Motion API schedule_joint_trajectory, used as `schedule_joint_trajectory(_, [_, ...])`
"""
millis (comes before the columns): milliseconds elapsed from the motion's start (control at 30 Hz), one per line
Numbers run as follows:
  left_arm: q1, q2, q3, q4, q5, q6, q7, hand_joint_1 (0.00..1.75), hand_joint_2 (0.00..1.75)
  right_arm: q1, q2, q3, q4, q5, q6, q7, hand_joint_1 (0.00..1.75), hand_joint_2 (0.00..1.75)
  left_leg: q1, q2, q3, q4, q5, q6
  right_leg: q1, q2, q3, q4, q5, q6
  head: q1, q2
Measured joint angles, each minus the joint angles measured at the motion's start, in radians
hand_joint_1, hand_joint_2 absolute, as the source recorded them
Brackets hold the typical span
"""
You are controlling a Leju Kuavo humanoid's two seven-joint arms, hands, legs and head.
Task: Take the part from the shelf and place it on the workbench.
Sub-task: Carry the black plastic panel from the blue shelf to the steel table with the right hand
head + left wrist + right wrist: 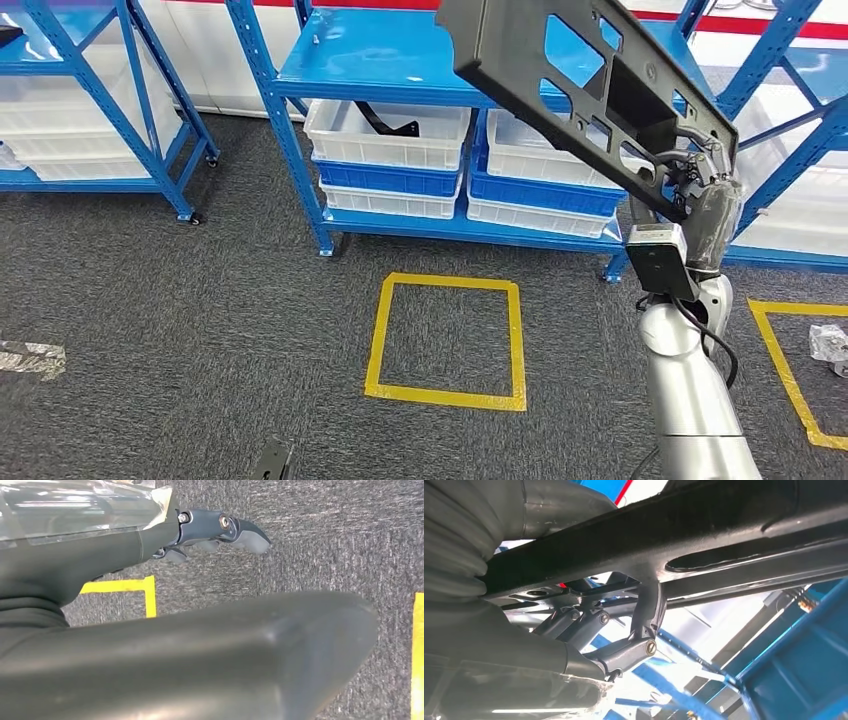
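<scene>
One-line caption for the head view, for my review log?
Right robot hand holds a black perforated part aloft before the blue shelf of white bins.

1. The part [590, 90] in the right hand [700, 185] looks like matt black moulded plastic, slightly grainy.
2. Shelf [400, 55] is glossy blue painted metal.
3. Bins [385, 135] are smooth white plastic.
4. Floor [200, 300] is rough grey carpet with shiny yellow tape [445, 340].

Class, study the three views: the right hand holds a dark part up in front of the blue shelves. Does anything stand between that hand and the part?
Nothing visible does. The right hand already grips the dark part at its lower end, its fingers hooked around the part's edge. The workbench cannot be seen, so that path cannot be judged.
</scene>
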Motion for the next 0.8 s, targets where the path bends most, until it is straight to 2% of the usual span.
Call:
schedule_joint_trajectory(33, [0.001, 0.000, 0.000, 0.000, 0.000, 0.000, 0.000, 0.00, 0.00, 0.000, 0.001, 0.000, 0.000, 0.000, 0.000, 0.000, 1.75, 1.75, 0.002, -0.001, -0.010, 0.024, -0.032, -0.007, -0.004, -0.001, -0.008, 0.000, 0.010, -0.012, -0.002, 0.000])
schedule_joint_trajectory(100, [0.001, 0.000, 0.000, 0.000, 0.000, 0.000, 0.000, 0.00, 0.00, -0.001, 0.002, 0.000, 0.000, 0.000, -0.001, 0.000, 1.75, 1.75, 0.009, -0.003, -0.039, 0.130, -0.134, -0.019, -0.004, -0.003, -0.028, 0.001, 0.033, -0.028, -0.005, 0.000])
schedule_joint_trajectory(133, [0.001, 0.000, 0.000, 0.000, 0.000, 0.000, 0.000, 0.00, 0.00, -0.001, 0.002, 0.000, 0.000, -0.001, -0.001, -0.001, 1.75, 1.75, 0.011, -0.003, -0.054, 0.199, -0.176, -0.024, -0.003, -0.004, -0.042, 0.002, 0.044, -0.032, -0.007, 0.000])
schedule_joint_trajectory(167, [0.002, 0.000, 0.000, 0.000, 0.000, 0.000, 0.000, 0.00, 0.00, 0.000, 0.003, 0.000, 0.000, -0.001, -0.001, -0.001, 1.75, 1.75, 0.013, -0.003, -0.061, 0.256, -0.197, -0.027, -0.002, -0.004, -0.056, 0.003, 0.055, -0.032, -0.007, 0.000])
schedule_joint_trajectory(200, [0.002, 0.000, 0.000, 0.000, 0.000, 0.000, 0.000, 0.00, 0.00, 0.000, 0.003, 0.000, 0.000, -0.001, -0.002, -0.002, 1.75, 1.75, 0.015, -0.003, -0.057, 0.287, -0.195, -0.029, -0.001, -0.004, -0.070, 0.004, 0.065, -0.030, -0.007, 0.000])
schedule_joint_trajectory(233, [0.002, 0.000, 0.000, 0.000, 0.000, 0.000, 0.000, 0.00, 0.00, 0.001, 0.003, 0.000, 0.000, -0.001, -0.002, -0.002, 1.75, 1.75, 0.017, -0.003, -0.036, 0.286, -0.176, -0.030, -0.001, -0.003, -0.084, 0.007, 0.075, -0.028, -0.007, 0.000])
schedule_joint_trajectory(267, [0.002, 0.000, 0.000, 0.000, 0.000, 0.000, 0.000, 0.00, 0.00, 0.001, 0.003, 0.000, 0.000, -0.001, -0.002, -0.003, 1.75, 1.75, 0.019, -0.003, 0.001, 0.250, -0.150, -0.028, -0.001, -0.003, -0.097, 0.010, 0.083, -0.025, -0.007, 0.000])
schedule_joint_trajectory(300, [0.001, 0.000, 0.000, 0.000, 0.000, 0.000, 0.000, 0.00, 0.00, 0.000, 0.004, 0.000, 0.000, -0.002, -0.002, -0.004, 1.75, 1.75, 0.020, -0.003, 0.052, 0.188, -0.136, -0.025, -0.001, -0.003, -0.107, 0.012, 0.089, -0.021, -0.008, 0.000])
schedule_joint_trajectory(367, [-0.002, 0.001, -0.001, 0.000, 0.000, 0.001, 0.000, 0.00, 0.00, -0.001, 0.004, -0.001, 0.000, -0.004, -0.003, -0.007, 1.75, 1.75, 0.016, -0.005, 0.144, 0.056, -0.143, -0.015, 0.002, -0.003, -0.120, 0.015, 0.103, -0.007, -0.006, 0.000])
schedule_joint_trajectory(400, [-0.004, 0.001, -0.001, 0.000, -0.001, 0.002, 0.000, 0.00, 0.00, -0.003, 0.004, -0.001, 0.000, -0.005, -0.003, -0.008, 1.75, 1.75, 0.013, -0.006, 0.167, 0.016, -0.153, -0.009, 0.001, -0.004, -0.124, 0.015, 0.111, 0.001, -0.004, 0.000])
schedule_joint_trajectory(433, [-0.004, 0.001, -0.001, 0.000, 0.000, 0.003, 0.000, 0.00, 0.00, -0.005, 0.004, -0.001, 0.000, -0.007, -0.004, -0.009, 1.75, 1.75, 0.007, -0.006, 0.173, -0.002, -0.156, -0.003, 0.000, -0.005, -0.128, 0.013, 0.119, 0.009, -0.003, 0.000])
schedule_joint_trajectory(500, [-0.003, 0.003, 0.000, 0.000, 0.002, 0.004, 0.001, 0.00, 0.00, -0.007, 0.005, 0.000, 0.002, -0.010, -0.004, -0.011, 1.75, 1.75, 0.005, -0.004, 0.162, -0.012, -0.136, 0.015, -0.002, -0.006, -0.138, 0.016, 0.123, 0.022, -0.002, 0.000])
schedule_joint_trajectory(533, [-0.003, 0.003, 0.000, 0.000, 0.004, 0.005, 0.001, 0.00, 0.00, -0.008, 0.005, 0.000, 0.004, -0.012, -0.004, -0.012, 1.75, 1.75, 0.005, -0.002, 0.153, -0.017, -0.124, 0.024, -0.003, -0.005, -0.149, 0.032, 0.105, 0.021, 0.000, 0.000])
schedule_joint_trajectory(567, [-0.003, 0.004, 0.000, 0.000, 0.006, 0.006, 0.001, 0.00, 0.00, -0.009, 0.006, 0.000, 0.006, -0.013, -0.003, -0.013, 1.75, 1.75, 0.007, 0.000, 0.143, -0.021, -0.111, 0.032, -0.002, -0.005, -0.165, 0.068, 0.072, 0.017, 0.002, 0.000])
schedule_joint_trajectory(633, [-0.003, 0.004, 0.000, 0.000, 0.009, 0.007, 0.001, 0.00, 0.00, -0.013, 0.006, 0.002, 0.011, -0.016, -0.003, -0.016, 1.75, 1.75, 0.005, 0.002, 0.115, -0.021, -0.089, 0.039, -0.003, -0.004, -0.201, 0.189, -0.011, 0.006, 0.006, 0.000])
schedule_joint_trajectory(667, [-0.002, 0.004, 0.000, 0.000, 0.010, 0.008, 0.001, 0.00, 0.00, -0.013, 0.006, 0.002, 0.015, -0.018, -0.003, -0.017, 1.75, 1.75, 0.004, 0.002, 0.100, -0.021, -0.079, 0.040, -0.003, -0.003, -0.213, 0.252, -0.034, 0.008, 0.006, 0.000])
schedule_joint_trajectory(700, [-0.001, 0.004, 0.000, 0.000, 0.010, 0.008, 0.001, 0.00, 0.00, -0.013, 0.006, 0.002, 0.018, -0.020, -0.003, -0.017, 1.75, 1.75, 0.004, 0.002, 0.085, -0.021, -0.068, 0.039, -0.003, -0.003, -0.216, 0.294, -0.036, 0.017, 0.006, 0.000])
schedule_joint_trajectory(733, [0.000, 0.004, 0.000, 0.000, 0.011, 0.008, 0.000, 0.00, 0.00, -0.013, 0.006, 0.002, 0.021, -0.022, -0.003, -0.018, 1.75, 1.75, 0.004, 0.002, 0.071, -0.021, -0.058, 0.037, -0.004, -0.003, -0.206, 0.309, -0.018, 0.030, 0.006, 0.000])
schedule_joint_trajectory(767, [0.001, 0.004, 0.000, 0.000, 0.011, 0.008, 0.000, 0.00, 0.00, -0.014, 0.007, 0.003, 0.024, -0.023, -0.003, -0.018, 1.75, 1.75, 0.005, 0.002, 0.058, -0.020, -0.048, 0.034, -0.005, -0.003, -0.180, 0.288, 0.010, 0.042, 0.006, 0.000])
schedule_joint_trajectory(800, [0.001, 0.004, 0.000, 0.000, 0.011, 0.008, -0.001, 0.00, 0.00, -0.014, 0.007, 0.003, 0.026, -0.024, -0.003, -0.019, 1.75, 1.75, 0.005, 0.002, 0.047, -0.018, -0.038, 0.030, -0.006, -0.004, -0.137, 0.237, 0.031, 0.050, 0.006, 0.000])
